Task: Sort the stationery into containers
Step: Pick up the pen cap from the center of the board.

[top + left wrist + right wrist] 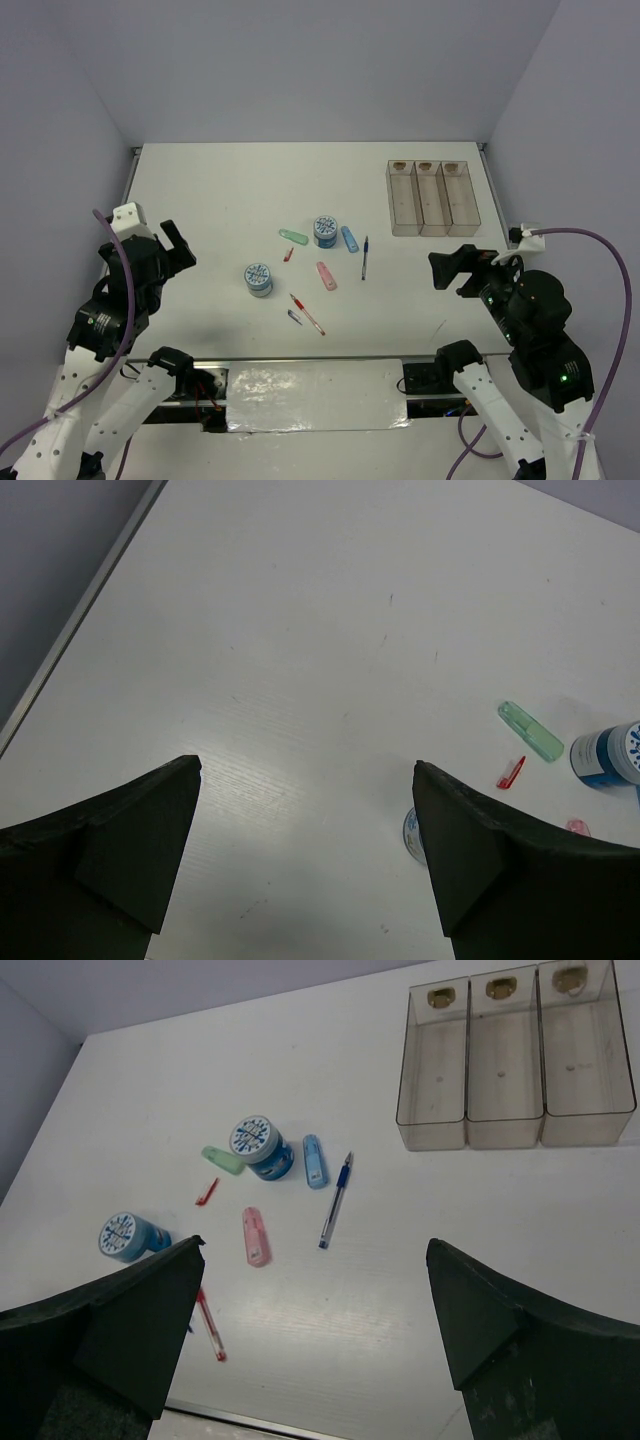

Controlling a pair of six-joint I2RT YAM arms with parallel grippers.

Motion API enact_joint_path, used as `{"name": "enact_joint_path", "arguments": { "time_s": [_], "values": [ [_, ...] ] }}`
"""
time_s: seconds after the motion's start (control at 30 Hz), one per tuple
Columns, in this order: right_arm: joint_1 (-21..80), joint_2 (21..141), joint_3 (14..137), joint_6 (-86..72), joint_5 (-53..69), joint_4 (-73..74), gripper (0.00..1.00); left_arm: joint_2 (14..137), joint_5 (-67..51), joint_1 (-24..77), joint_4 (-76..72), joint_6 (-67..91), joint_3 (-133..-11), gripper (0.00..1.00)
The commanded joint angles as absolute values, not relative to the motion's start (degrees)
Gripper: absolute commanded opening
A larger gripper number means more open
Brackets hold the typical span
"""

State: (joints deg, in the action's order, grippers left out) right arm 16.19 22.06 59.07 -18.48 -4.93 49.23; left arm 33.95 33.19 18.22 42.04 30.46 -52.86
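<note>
Two blue-white lidded tubs (pixel 325 231) (pixel 259 279) stand mid-table among a green clip (pixel 293 237), a blue clip (pixel 350 238), a pink clip (pixel 326 275), a blue pen (pixel 365 257) and a red pen (pixel 307 314). The clear three-compartment tray (pixel 430 197) stands empty at the back right. My left gripper (pixel 180 245) is open and empty at the left, well away from the items. My right gripper (pixel 450 268) is open and empty, in front of the tray. The right wrist view shows the tray (pixel 515 1055), blue pen (pixel 335 1200) and pink clip (pixel 255 1236).
A small red cap (pixel 288 255) lies between the tubs, and a small dark piece (pixel 294 317) lies by the red pen. A metal rail runs along the near table edge (pixel 320 358). Grey walls enclose the table.
</note>
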Motion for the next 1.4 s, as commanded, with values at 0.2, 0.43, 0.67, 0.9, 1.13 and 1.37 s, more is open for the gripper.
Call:
{"name": "enact_joint_path", "arguments": {
  "time_s": [0.2,0.43,0.67,0.9,1.13,1.37],
  "values": [
    [16.1,26.4,57.5,-20.6,1.5,42.9,1.00,34.4,34.0,18.5,40.7,30.9,-53.7,0.99],
    [16.1,30.5,52.1,-23.2,5.4,37.3,1.00,34.8,33.3,18.5,40.2,30.4,-53.4,0.99],
    [16.6,31.9,49.4,-22.9,5.4,36.0,1.00,44.4,8.8,18.5,32.8,26.6,-60.0,0.99],
    [16.7,28.3,48.0,-22.8,4.9,36.6,1.00,72.4,8.1,25.1,32.2,29.4,-70.4,0.98],
    [16.8,27.4,51.9,-20.0,1.8,42.1,1.00,87.2,8.2,28.2,27.7,29.5,-72.8,0.95],
    [16.8,24.9,51.2,-19.9,3.9,41.2,1.00,96.7,10.3,32.3,25.1,28.7,-73.9,0.91]
  ]
}}
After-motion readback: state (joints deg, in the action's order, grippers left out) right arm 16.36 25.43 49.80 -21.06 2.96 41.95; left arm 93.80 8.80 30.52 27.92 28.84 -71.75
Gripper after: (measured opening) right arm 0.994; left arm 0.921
